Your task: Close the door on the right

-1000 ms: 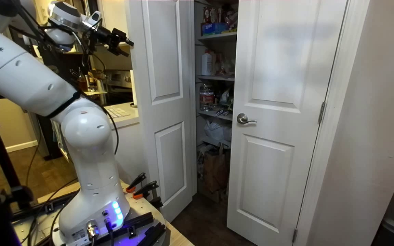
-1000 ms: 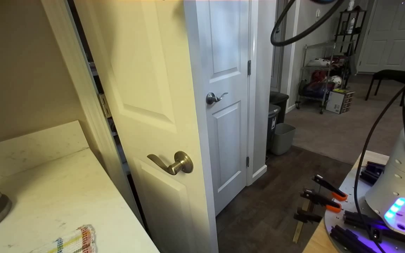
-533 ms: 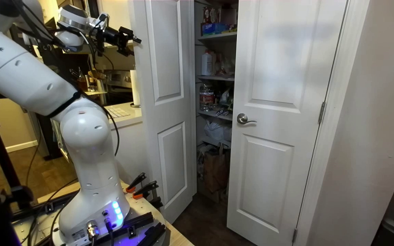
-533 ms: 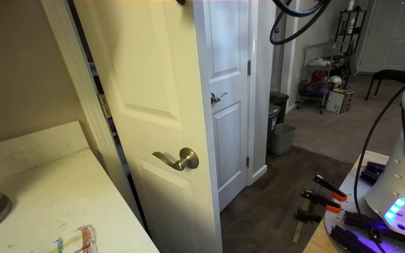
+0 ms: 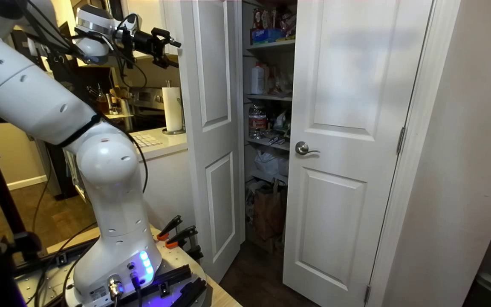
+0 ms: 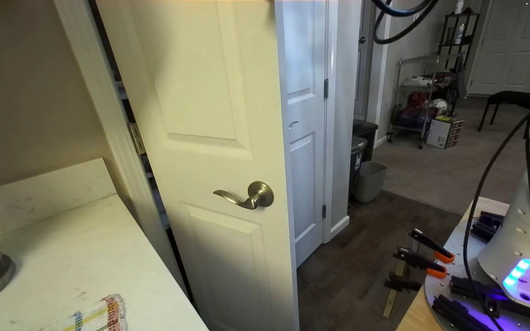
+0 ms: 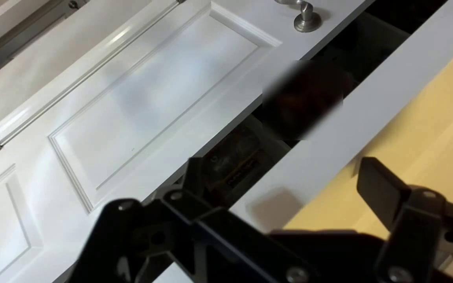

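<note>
- we see the task's door, a tall white panelled door leaf point(image 5: 218, 138), standing ajar on the left of the closet opening in an exterior view.
- in an exterior view we find its curved brass-toned metal lever handle point(image 6: 258, 195) near its right edge and a small metal hinge point(image 6: 137, 138) at its left.
- to its right we see the matching white panelled leaf point(image 5: 348, 106), with a curved silver metal lever point(image 5: 303, 148) near that leaf's left edge.
- between the two leaves we make out pale shelves point(image 5: 273, 44) bearing a blue box point(image 5: 267, 36), and a brown paper bag point(image 5: 267, 213) below.
- the black two-fingered gripper point(image 5: 178, 54) on the white jointed robot arm point(image 5: 109, 157) is at the task door's free edge, its fingers point(image 7: 380, 188) spread well apart.
- in the wrist view that narrow edge runs diagonally between them; we cannot tell whether either finger touches it.
- left of the door we notice a white paper roll point(image 5: 171, 108) upright on a white counter point(image 5: 169, 144).
</note>
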Controlling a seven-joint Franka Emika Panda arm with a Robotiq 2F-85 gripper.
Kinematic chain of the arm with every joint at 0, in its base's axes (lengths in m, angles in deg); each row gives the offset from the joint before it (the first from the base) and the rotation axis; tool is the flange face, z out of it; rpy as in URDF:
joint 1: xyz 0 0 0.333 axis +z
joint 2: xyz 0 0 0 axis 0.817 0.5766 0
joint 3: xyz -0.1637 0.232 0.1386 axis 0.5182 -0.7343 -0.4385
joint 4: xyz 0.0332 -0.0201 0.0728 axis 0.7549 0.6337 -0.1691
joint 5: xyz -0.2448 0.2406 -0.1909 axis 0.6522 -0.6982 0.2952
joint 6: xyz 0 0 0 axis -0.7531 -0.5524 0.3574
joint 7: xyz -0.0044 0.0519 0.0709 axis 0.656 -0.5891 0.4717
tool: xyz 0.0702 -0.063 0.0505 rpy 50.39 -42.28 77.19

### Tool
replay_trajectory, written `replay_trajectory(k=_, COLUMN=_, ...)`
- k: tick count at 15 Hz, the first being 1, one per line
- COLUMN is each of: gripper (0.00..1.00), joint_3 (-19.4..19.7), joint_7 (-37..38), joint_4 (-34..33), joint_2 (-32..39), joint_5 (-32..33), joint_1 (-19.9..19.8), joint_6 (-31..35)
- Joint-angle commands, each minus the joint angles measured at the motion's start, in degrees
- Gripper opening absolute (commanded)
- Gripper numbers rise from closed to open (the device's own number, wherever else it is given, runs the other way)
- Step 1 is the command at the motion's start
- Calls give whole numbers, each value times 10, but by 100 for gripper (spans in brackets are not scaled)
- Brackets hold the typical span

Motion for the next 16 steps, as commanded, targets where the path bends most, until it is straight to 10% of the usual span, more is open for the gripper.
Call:
replay_trajectory(k=1, gripper=100, joint_3=18, joint_7=13, joint_4=16, joint_2=31, joint_5=35, joint_1=26, joint_6=3)
replay_trajectory(k=16, gripper=100, joint_3=69, joint_7=82, joint_4=50, joint_2=79, joint_5=56, joint_1=100, joint_6=-1)
